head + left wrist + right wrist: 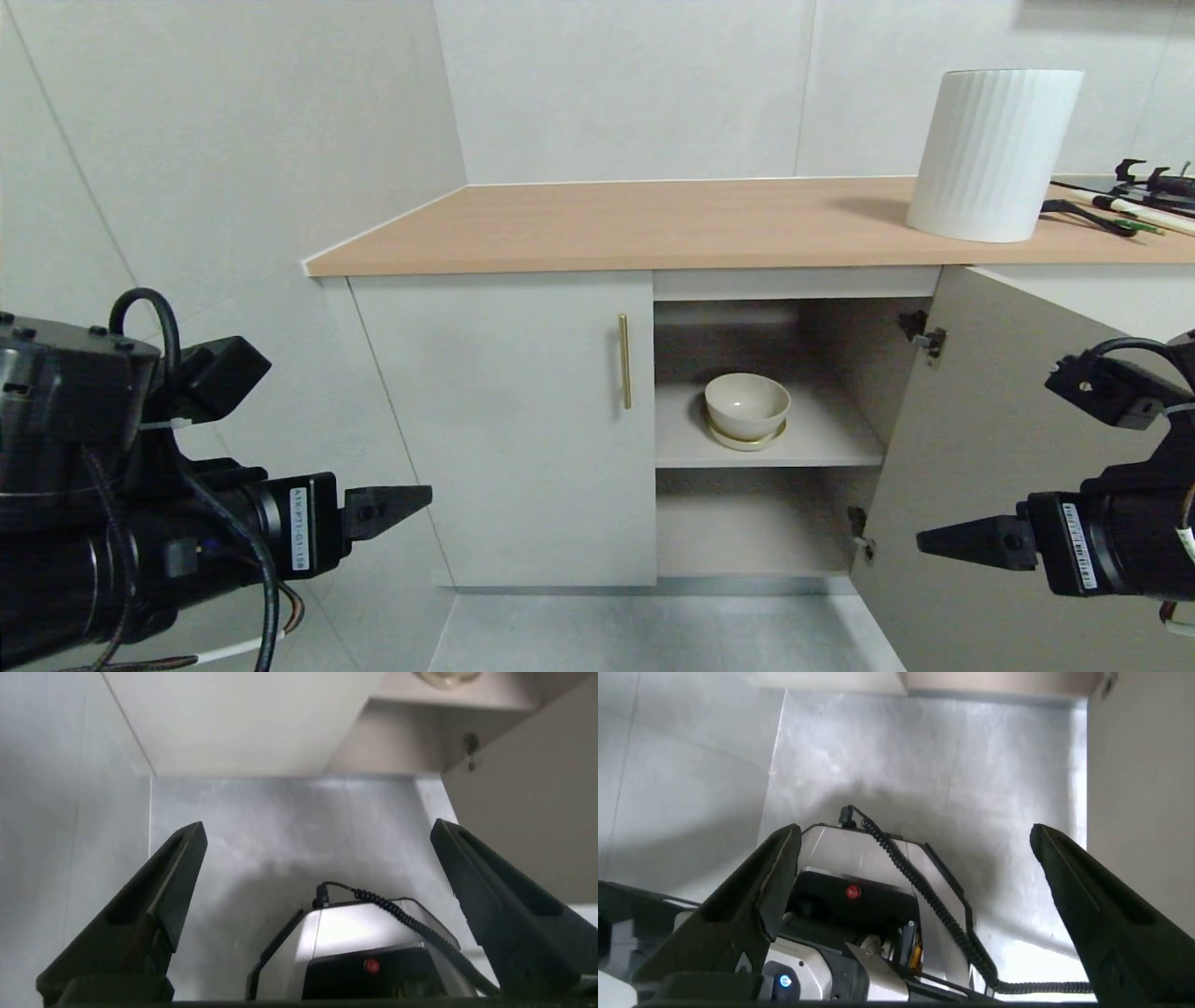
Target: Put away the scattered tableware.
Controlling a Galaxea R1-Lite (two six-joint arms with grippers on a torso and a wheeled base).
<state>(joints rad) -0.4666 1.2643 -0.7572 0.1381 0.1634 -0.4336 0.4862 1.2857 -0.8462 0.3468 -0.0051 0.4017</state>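
Our left hand [401,502] and right hand [943,539] hang low before the cabinet [504,429], both spread wide and empty. The bowl [747,403] sits on a plate [747,441] on the middle shelf [826,439], beside the open right door [971,448]. We judge these stowed. Utensils [1120,210] lie far right on the surface [653,224], beside a white ribbed container [994,154]. Next we probably reach up for them, or shut the door.

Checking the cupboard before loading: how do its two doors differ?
The left pale grey cabinet door is shut; the right pale grey cabinet door is swung wide open. The left shows its front with a slim brass handle; the right shows its bare inner face with hinges. Both are flat, plain panels.
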